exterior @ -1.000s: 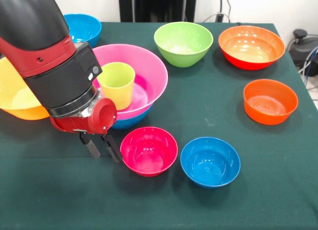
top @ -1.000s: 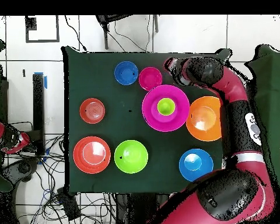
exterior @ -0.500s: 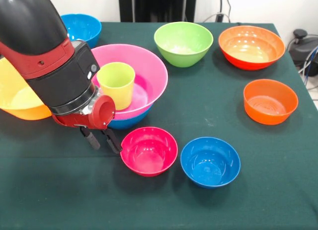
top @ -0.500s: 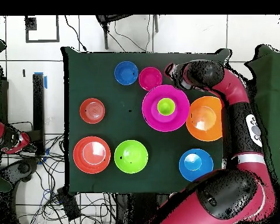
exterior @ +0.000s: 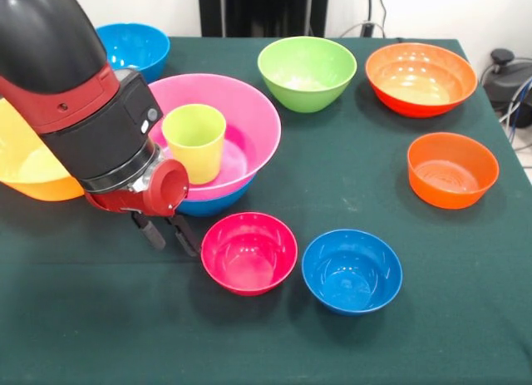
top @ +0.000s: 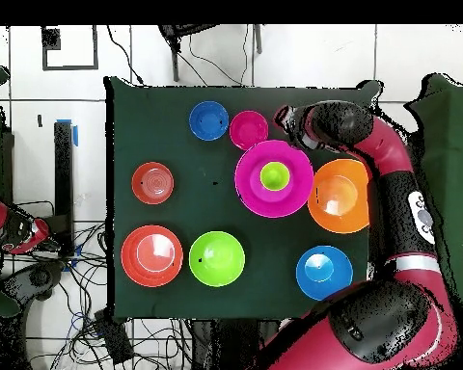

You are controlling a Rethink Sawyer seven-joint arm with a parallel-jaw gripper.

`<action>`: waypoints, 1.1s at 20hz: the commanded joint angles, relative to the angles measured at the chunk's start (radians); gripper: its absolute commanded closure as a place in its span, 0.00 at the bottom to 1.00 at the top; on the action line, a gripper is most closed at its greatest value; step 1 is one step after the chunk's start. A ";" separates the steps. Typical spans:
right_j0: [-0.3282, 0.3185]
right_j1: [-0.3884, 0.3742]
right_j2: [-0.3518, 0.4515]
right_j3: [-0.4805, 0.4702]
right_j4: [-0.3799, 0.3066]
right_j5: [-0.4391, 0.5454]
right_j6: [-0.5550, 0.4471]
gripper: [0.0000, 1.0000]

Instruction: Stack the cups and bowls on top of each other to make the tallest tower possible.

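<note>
The gripper (exterior: pixel 166 234) hangs low over the green table (exterior: pixel 349 352), its two dark fingers (exterior: pixel 184 235) parted and empty, just beside the small crimson bowl (exterior: pixel 248 253). The front view shows the gap between the fingers plainly. From overhead the gripper (top: pixel 282 119) is mostly hidden under the arm's wrist, so its state cannot be read there.

Just behind the gripper stands the tower: the large pink bowl (exterior: pixel 241 119) sits in a medium blue bowl (exterior: pixel 204 207), with the lime cup (exterior: pixel 194 141) upright inside the pink one. Only the front view shows that blue bowl, as a sliver under the pink rim; overhead the pink bowl (top: pixel 255 188) covers it, and the cup (top: pixel 274 176) appears as a green disc.

The small blue bowl (exterior: pixel 352 270) sits just beside the crimson one. A yellow-orange large bowl (exterior: pixel 25 165) lies half hidden behind the arm in front view, but shows nearly whole overhead (top: pixel 338 196), touching the pink bowl's rim. Farther off are the green bowl (exterior: pixel 307 72), a large red-orange bowl (exterior: pixel 421 78), a smaller orange bowl (exterior: pixel 452 170) and another blue bowl (exterior: pixel 135 44).

Compared with a second ago, the gripper has drifted slightly toward the large pink bowl; the bowls and cup have not moved.
</note>
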 commanded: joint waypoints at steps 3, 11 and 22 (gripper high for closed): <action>-0.009 0.070 0.043 0.068 0.008 0.011 -0.189 0.00; -0.031 0.096 0.090 0.087 0.042 -0.007 -0.207 0.00; -0.035 0.125 0.116 0.071 0.032 -0.012 -0.212 0.00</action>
